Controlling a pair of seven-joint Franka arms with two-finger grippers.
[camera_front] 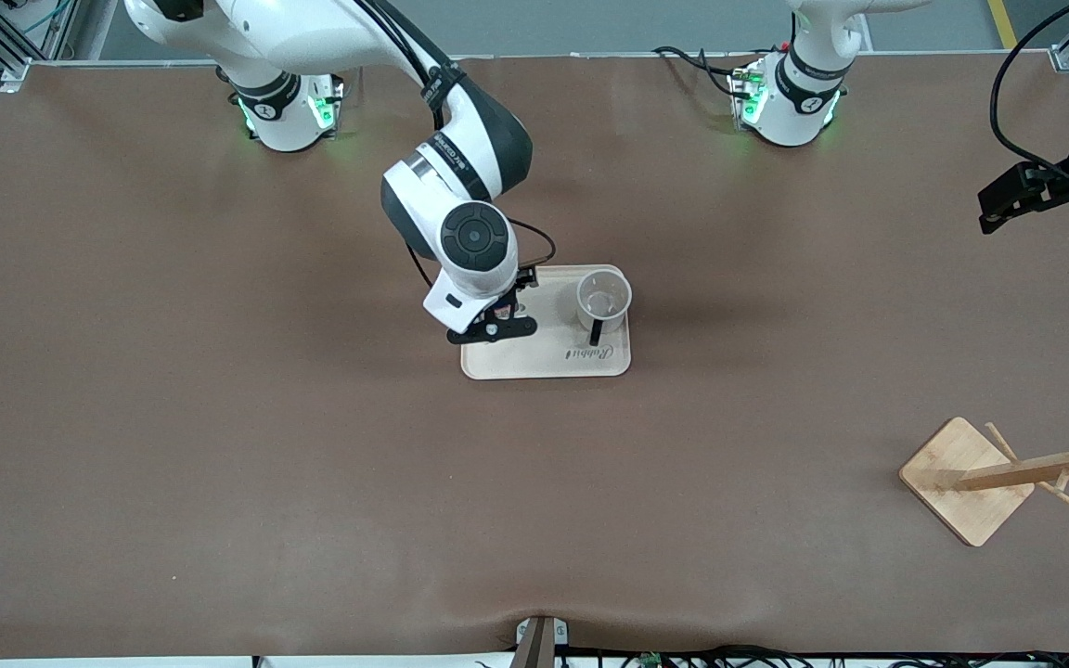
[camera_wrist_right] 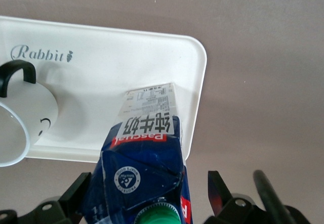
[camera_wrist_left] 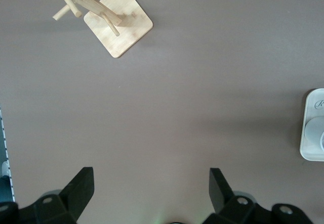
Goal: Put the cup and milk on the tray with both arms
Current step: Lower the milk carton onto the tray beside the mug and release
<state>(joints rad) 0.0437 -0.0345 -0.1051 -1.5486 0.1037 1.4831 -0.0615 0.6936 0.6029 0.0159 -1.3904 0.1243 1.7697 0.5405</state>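
- Covering the whole table [camera_front: 219, 445] is a plain brown sheet, with grey floor showing past its edge.
- Cup [camera_front: 603, 299] and milk [camera_wrist_right: 147, 168] both stand on the cream tray [camera_front: 548, 362] at mid-table.
- Right gripper [camera_front: 492, 327] sits over the tray, jaws spread either side of the milk, not clamping it.
- Left gripper [camera_wrist_left: 152, 193] waits wide open and empty high above the table.

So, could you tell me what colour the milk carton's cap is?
Green; the milk carton's cap shows best in the right wrist view.
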